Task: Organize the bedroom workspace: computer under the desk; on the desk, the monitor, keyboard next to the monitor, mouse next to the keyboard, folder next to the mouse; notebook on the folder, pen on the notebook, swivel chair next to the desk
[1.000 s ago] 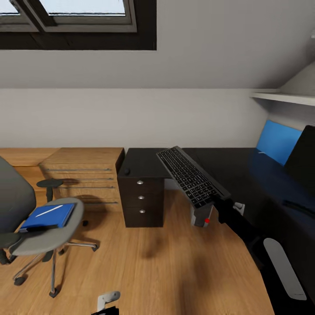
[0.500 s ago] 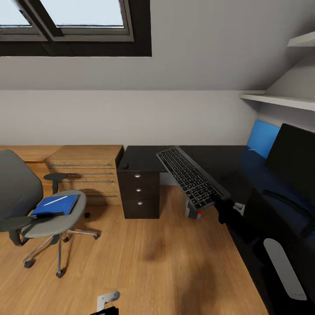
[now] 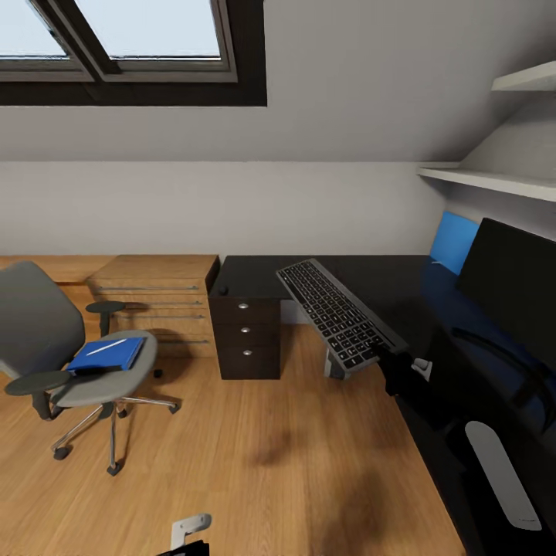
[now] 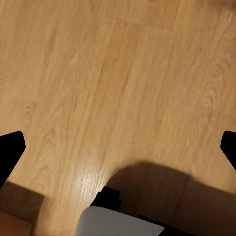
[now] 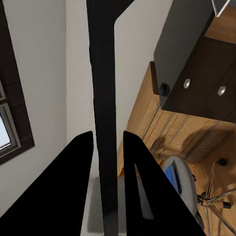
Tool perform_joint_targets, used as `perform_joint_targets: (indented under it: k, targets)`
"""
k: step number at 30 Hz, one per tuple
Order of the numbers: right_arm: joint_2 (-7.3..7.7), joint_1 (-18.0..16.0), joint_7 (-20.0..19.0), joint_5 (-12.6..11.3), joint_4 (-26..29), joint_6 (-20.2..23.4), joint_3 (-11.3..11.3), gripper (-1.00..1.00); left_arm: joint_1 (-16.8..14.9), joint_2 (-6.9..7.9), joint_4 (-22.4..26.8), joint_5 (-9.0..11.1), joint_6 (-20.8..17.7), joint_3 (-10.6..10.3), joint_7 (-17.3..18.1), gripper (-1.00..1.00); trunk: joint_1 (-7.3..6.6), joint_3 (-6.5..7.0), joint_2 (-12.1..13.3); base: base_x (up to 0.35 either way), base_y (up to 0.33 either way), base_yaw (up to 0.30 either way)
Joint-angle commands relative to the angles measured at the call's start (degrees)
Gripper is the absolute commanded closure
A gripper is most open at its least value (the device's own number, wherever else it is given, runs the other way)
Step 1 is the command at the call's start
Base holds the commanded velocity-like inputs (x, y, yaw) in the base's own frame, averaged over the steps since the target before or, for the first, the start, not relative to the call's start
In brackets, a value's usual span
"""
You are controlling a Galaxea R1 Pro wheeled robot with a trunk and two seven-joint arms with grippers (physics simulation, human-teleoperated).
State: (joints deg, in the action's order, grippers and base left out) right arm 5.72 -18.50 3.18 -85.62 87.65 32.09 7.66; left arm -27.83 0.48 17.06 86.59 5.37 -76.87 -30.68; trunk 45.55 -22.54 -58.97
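While clamped in the right pincer (image 3: pixel 384 357), keyboard (image 3: pixel 337 311) above floor.

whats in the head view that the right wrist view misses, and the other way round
Head view adds the monitor, the blue panel and the key face of the keyboard. Right wrist view adds a close look at the right gripper, its fingers shut on the keyboard, seen edge-on. Both share the keyboard, the desk with its drawers, the chair and the folder on its seat.
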Motion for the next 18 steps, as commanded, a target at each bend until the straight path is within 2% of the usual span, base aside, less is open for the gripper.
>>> perform_joint_targets:
  k: [1, 5, 11, 18]
  targets:
    - [0.01, -0.04, 0.33, -0.51, 0.04, 0.25, 0.07, 1.0, -0.05, 0.05, 0.16, 0.64, 0.75, -0.46, -0.28, -1.0, 0.0, -0.07, -0.05, 0.0, 0.0, 0.0]
    - [0.06, -0.04, 0.33, -0.51, -0.01, 0.22, 0.11, 1.0, -0.03, 0.05, 0.16, 0.74, 2.16, -0.58, -0.26, -1.0, 0.0, -0.07, -0.05, 0.0, 0.0, 0.0]
    - [0.03, -0.04, 0.33, -0.98, -0.01, 0.22, 0.31, 1.0, -0.04, 0.05, -0.45, 0.77, 2.26, -0.59, -0.23, -1.0, 0.0, -0.07, -0.05, -0.001, 0.0, 0.0]
    - [-0.01, -0.04, 0.29, -1.38, -0.02, 0.17, 0.33, 1.0, -0.04, 0.05, -1.11, 0.72, 2.28, -0.57, -0.22, -1.0, 0.0, -0.07, -0.05, -0.243, -0.125, 0.0]
